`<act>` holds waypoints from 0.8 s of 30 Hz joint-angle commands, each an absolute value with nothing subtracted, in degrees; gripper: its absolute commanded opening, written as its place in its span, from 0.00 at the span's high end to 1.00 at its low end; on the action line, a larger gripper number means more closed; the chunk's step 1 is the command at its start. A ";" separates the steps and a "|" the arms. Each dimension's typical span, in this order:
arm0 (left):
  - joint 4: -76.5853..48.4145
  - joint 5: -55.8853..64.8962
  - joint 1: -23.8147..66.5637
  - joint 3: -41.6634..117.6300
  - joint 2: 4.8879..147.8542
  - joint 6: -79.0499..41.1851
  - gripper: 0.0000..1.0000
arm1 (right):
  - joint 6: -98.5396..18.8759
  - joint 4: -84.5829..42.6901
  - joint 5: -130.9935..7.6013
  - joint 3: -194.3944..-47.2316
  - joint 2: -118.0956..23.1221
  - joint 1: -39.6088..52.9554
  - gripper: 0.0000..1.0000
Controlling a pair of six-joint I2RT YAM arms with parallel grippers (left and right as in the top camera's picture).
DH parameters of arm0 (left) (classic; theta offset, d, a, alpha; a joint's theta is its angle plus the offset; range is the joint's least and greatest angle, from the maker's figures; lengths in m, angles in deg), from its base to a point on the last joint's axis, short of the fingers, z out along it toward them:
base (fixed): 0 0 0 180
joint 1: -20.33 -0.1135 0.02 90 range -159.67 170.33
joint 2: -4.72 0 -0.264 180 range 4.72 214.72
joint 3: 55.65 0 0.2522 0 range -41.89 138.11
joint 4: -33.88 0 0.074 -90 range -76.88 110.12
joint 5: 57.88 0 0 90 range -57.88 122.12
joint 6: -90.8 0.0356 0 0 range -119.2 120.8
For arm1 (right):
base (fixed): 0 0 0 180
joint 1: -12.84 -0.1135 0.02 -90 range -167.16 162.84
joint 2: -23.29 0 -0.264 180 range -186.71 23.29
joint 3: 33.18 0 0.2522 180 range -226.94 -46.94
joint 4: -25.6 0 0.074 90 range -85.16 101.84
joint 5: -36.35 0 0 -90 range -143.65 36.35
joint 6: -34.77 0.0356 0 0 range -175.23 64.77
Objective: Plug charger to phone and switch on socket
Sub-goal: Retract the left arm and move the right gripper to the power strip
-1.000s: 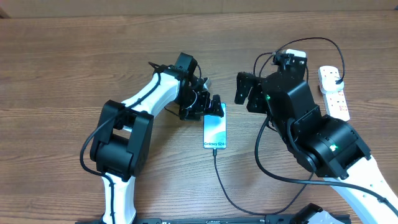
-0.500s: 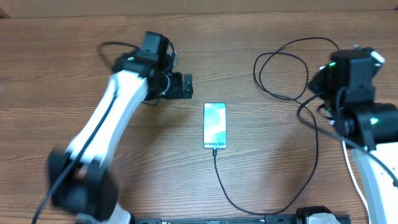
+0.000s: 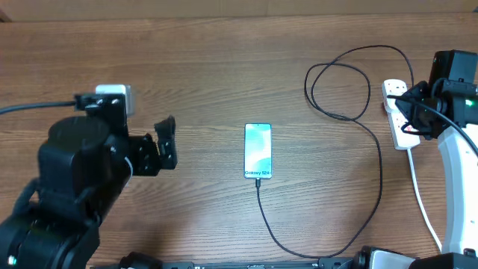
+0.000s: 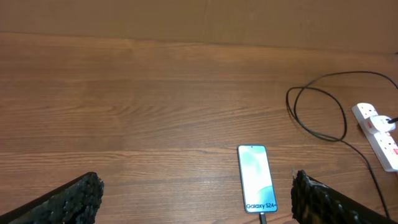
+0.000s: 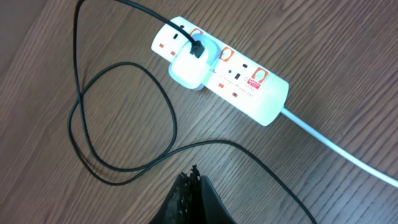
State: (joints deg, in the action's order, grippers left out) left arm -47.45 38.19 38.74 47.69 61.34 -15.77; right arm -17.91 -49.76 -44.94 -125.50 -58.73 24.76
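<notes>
The phone (image 3: pixel 258 151) lies flat mid-table, screen lit blue-teal; it also shows as the phone (image 4: pixel 257 177) in the left wrist view. The black charger cable (image 3: pixel 371 161) enters the phone's near end, sweeps right, loops, and ends at a white adapter (image 5: pixel 186 67) seated in the white socket strip (image 5: pixel 242 84). From overhead the socket (image 3: pixel 394 90) lies at the right edge. My right gripper (image 5: pixel 189 177) is shut and empty, hovering beside the socket with the cable (image 5: pixel 205 144) just ahead of its tip; overhead, the right gripper (image 3: pixel 407 112). My left gripper (image 3: pixel 164 142) stands open left of the phone, holding nothing.
The socket's thick white cord (image 3: pixel 426 213) trails toward the front right. Cable loops (image 3: pixel 340 82) lie on the wooden table (image 3: pixel 224 67) between phone and socket. A brown wall (image 4: pixel 186 18) borders the table's far side.
My left arm has pulled back leftward away from the phone, still open. My right arm has swung right to the socket and its gripper has shut.
</notes>
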 commanded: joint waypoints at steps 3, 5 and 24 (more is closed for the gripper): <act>-47.49 39.37 39.05 47.21 61.43 -16.56 0.00 | -17.69 -47.71 -52.92 -125.70 -58.23 24.63 0.96; -47.52 39.37 39.05 47.19 61.45 -16.56 0.00 | -17.69 -47.12 -53.55 -125.70 -58.23 24.65 0.96; -47.65 39.37 28.29 47.19 45.26 -16.56 0.00 | -17.69 -42.88 -53.79 -125.70 -58.89 24.65 0.96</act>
State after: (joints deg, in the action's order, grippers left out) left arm -47.65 38.62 29.17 47.29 49.63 -15.77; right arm -17.76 -43.30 -53.49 -125.50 -58.73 24.74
